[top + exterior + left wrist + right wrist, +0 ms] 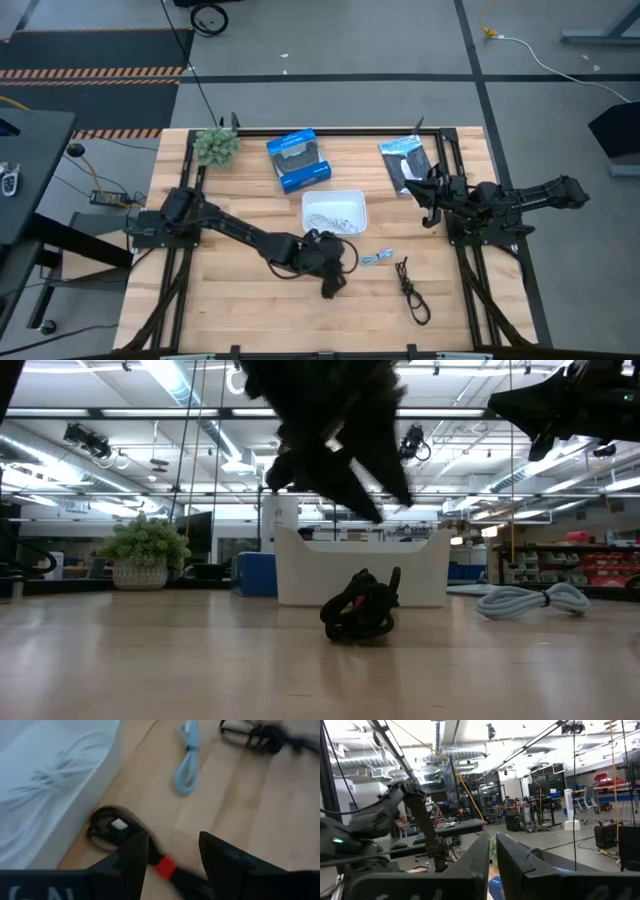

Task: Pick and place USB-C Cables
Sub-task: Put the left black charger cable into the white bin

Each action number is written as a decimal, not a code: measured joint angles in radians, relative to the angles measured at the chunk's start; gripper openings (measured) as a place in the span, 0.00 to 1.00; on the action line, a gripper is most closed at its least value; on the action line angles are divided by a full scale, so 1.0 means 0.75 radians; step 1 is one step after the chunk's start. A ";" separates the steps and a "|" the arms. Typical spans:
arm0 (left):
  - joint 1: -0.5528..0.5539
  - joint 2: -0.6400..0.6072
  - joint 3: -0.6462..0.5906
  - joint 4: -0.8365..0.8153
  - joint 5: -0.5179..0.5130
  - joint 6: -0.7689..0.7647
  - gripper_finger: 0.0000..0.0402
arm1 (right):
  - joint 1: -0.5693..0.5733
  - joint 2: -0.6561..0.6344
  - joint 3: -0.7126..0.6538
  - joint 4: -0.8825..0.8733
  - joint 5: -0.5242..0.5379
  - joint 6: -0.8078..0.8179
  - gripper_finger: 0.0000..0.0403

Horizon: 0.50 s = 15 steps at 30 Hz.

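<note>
The black cable with a red band (165, 866) lies bundled on the table a short way in front of the white tray (358, 198). My left gripper (172, 840) hovers open above it, one finger on either side and not touching; the low view shows the bundle (360, 608) resting on the wood below the gripper (345, 485). The white cable (330, 218) lies inside the tray. On the table to the right rest the light blue-grey cable (377, 258) and the dark brown-black cable (411, 290). My right gripper (430, 195) waits shut, raised near the right edge.
A blue box (298, 160) and a black-and-white packet (405, 162) lie at the far side of the table, and a small potted plant (215, 147) stands at the far left corner. Bare wood stretches along the near left part (220, 300).
</note>
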 joint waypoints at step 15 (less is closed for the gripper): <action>-0.030 0.300 0.394 -0.388 -0.082 -0.297 0.50 | 0.000 0.027 0.001 0.025 -0.005 0.000 0.10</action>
